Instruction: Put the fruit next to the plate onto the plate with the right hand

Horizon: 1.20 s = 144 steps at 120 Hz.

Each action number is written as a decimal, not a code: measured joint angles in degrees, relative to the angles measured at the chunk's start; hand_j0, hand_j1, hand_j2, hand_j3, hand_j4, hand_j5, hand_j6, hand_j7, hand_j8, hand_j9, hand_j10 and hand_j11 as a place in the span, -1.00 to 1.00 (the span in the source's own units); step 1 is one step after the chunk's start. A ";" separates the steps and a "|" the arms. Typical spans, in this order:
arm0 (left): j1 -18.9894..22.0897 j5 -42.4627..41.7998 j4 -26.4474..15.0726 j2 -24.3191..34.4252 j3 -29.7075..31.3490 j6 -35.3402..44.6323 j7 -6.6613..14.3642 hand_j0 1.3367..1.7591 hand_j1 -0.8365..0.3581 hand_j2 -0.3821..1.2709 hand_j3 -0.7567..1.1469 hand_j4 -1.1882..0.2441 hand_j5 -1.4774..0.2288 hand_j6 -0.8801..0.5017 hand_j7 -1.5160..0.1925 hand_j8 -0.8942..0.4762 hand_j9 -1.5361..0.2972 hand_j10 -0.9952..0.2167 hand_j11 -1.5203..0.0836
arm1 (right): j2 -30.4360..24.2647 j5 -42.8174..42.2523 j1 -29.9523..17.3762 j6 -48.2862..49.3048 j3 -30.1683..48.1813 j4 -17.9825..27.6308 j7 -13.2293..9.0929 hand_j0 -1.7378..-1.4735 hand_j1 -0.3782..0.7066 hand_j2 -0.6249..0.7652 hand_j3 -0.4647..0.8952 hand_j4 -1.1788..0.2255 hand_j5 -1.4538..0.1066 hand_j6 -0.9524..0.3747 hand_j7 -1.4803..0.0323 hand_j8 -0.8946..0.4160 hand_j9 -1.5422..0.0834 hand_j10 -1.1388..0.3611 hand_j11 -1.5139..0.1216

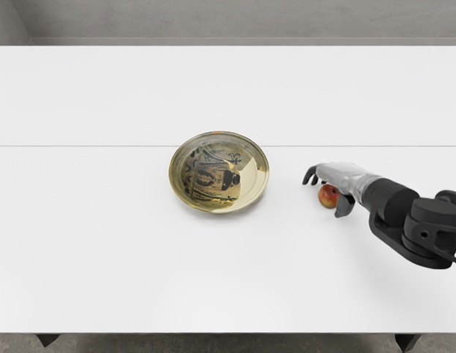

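Head view: fruit (328,195) sits on table (103,257), right of plate (174,170) and well apart from its rim. Right hand (337,179) arches over it. Fingers (310,176) curl down past its left side with a gap showing, and thumb (344,206) sits low on its right. Caged, not yet pinched. Judgement: close fingers and thumb evenly across the middle, or it may roll out. Fruit looks round, so no long axis to pick. Stem direction too small to tell. Left arm unseen.
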 joint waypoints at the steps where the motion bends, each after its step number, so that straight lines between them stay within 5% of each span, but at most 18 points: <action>1: 0.00 0.00 0.00 0.00 -0.01 0.00 0.00 0.52 0.98 -0.54 -0.21 0.66 0.73 0.27 0.77 0.30 0.68 0.64 0.90 | 0.00 -0.03 -0.03 -0.05 0.00 0.00 0.00 -0.40 -0.13 -0.20 -0.32 0.14 0.24 -0.13 0.32 -0.21 0.30 0.02 0.26; 60: 0.00 0.00 0.00 0.00 0.00 0.00 0.00 0.52 0.98 -0.54 -0.21 0.66 0.73 0.27 0.77 0.30 0.68 0.64 0.90 | 0.05 -1.06 -0.88 -0.69 0.04 -0.05 -0.01 -0.39 0.13 -0.22 -0.32 -0.03 0.04 -0.32 0.11 -0.33 0.10 -0.14 0.06; 104: 0.00 0.01 0.00 0.00 -0.01 0.00 0.00 0.52 0.98 -0.54 -0.21 0.66 0.73 0.27 0.77 0.30 0.68 0.64 0.90 | 0.12 -1.14 -0.95 -0.49 0.07 -0.06 -0.06 -0.32 0.20 0.16 -0.32 -0.32 -0.29 -0.41 -0.24 -0.31 -0.22 -0.22 -0.27; 144: 0.00 0.01 0.00 0.00 0.00 0.00 0.00 0.52 0.98 -0.54 -0.20 0.66 0.73 0.27 0.77 0.30 0.68 0.64 0.90 | 0.28 -0.82 -0.84 -0.21 0.88 -0.31 -0.09 -0.33 0.15 0.24 -0.32 -0.42 -0.39 -0.46 -0.35 -0.28 -0.32 -0.25 -0.38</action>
